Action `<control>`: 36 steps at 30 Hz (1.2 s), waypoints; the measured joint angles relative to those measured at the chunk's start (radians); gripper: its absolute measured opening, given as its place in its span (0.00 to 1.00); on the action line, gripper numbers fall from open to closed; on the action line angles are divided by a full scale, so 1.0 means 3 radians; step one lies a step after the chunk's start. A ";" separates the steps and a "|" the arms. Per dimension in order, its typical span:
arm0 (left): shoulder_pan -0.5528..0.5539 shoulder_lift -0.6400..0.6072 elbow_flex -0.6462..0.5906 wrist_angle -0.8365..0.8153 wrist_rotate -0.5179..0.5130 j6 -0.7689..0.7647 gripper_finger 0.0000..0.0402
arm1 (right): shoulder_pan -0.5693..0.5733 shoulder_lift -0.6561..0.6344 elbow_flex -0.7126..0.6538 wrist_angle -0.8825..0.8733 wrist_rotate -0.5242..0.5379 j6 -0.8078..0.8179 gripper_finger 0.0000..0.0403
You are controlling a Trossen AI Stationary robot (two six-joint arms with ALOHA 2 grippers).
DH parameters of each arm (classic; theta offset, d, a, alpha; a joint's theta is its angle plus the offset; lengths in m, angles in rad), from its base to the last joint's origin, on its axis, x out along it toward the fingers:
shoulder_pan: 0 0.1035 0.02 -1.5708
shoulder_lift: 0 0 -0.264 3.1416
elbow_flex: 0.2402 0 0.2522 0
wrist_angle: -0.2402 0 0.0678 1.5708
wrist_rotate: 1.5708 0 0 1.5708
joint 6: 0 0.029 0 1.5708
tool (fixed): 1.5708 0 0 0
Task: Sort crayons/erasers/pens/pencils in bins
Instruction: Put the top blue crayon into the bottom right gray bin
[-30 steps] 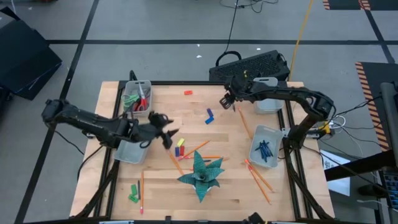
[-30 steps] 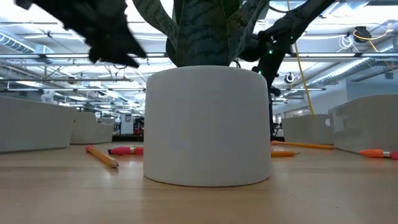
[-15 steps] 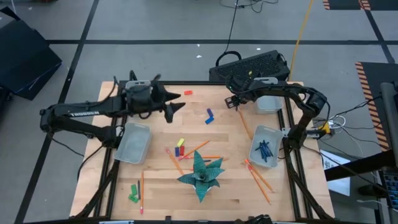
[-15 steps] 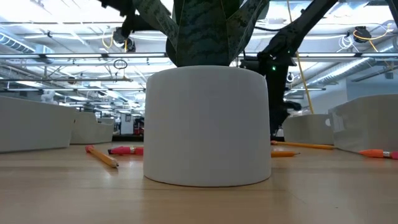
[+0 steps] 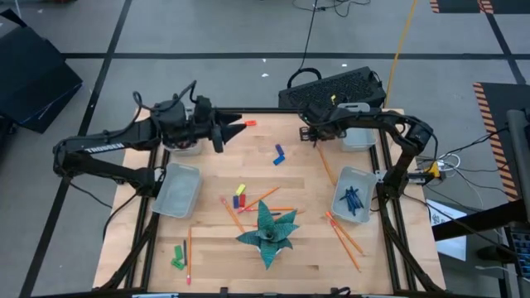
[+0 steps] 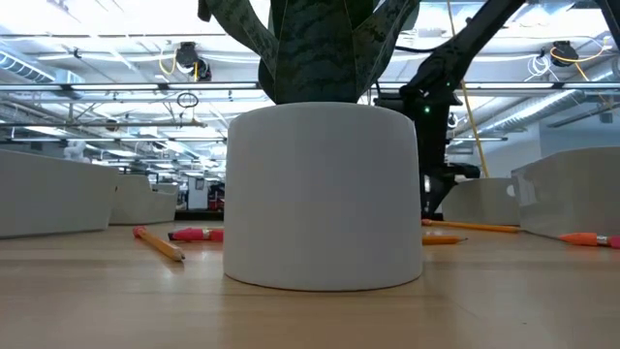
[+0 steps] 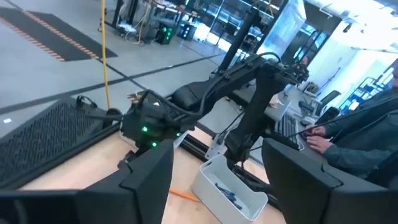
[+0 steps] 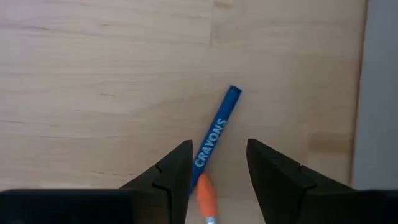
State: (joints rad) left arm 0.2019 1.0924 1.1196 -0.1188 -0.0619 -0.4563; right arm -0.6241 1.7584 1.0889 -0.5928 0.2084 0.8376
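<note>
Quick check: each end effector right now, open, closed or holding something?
Left end effector: open, holding nothing, raised near the table's far left.
Right end effector: open, straddling a blue crayon, not gripping it.

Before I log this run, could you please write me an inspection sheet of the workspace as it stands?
Surface: wooden table, loose items scattered over it.
Job's things: blue crayons lie in the bin on the right; pencils lie loose nearby; a blue crayon lies on the wood.
Clutter: potted plant near the front edge.
Grippers: right gripper open over the blue crayon; left gripper open, raised at the far left.
Cables: a yellow one runs across the floor behind.
Surroundings: a person's hand shows at a desk beyond the table.
</note>
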 joint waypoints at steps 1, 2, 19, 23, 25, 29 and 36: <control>0.0020 0.0000 0.0018 -0.0014 0.0017 0.0037 0.61 | 0.0023 0.0000 0.0000 0.0003 0.0002 0.0048 0.36; 0.0044 0.0000 0.0041 -0.0026 0.0038 0.0068 0.61 | 0.0047 0.0000 0.0000 0.0006 0.0002 0.0114 0.36; 0.0566 0.0001 0.0071 -0.0079 0.0967 0.0308 0.61 | 0.0367 0.0319 0.0013 0.0080 0.0388 0.1186 0.32; 0.0620 0.0001 0.0071 -0.0080 0.1069 0.0320 0.61 | 0.0300 0.0320 0.0009 0.0097 0.0427 0.1246 0.24; 0.0636 0.0001 0.0071 -0.0083 0.1080 0.0323 0.61 | 0.0239 0.0320 0.0009 0.0128 0.0415 0.1243 0.19; 0.0635 0.0001 0.0071 -0.0082 0.1082 0.0381 0.61 | 0.0147 0.0326 0.0009 0.0222 0.0444 0.1153 0.11; 0.0635 0.0001 0.0071 -0.0081 0.1080 0.0417 0.61 | 0.0123 0.0334 0.0006 0.0358 0.0515 0.1039 0.03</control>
State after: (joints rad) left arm 0.3923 1.0927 1.1408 -0.1432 0.2620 -0.3311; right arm -0.5873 1.8587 1.0909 -0.4855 0.3629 1.1492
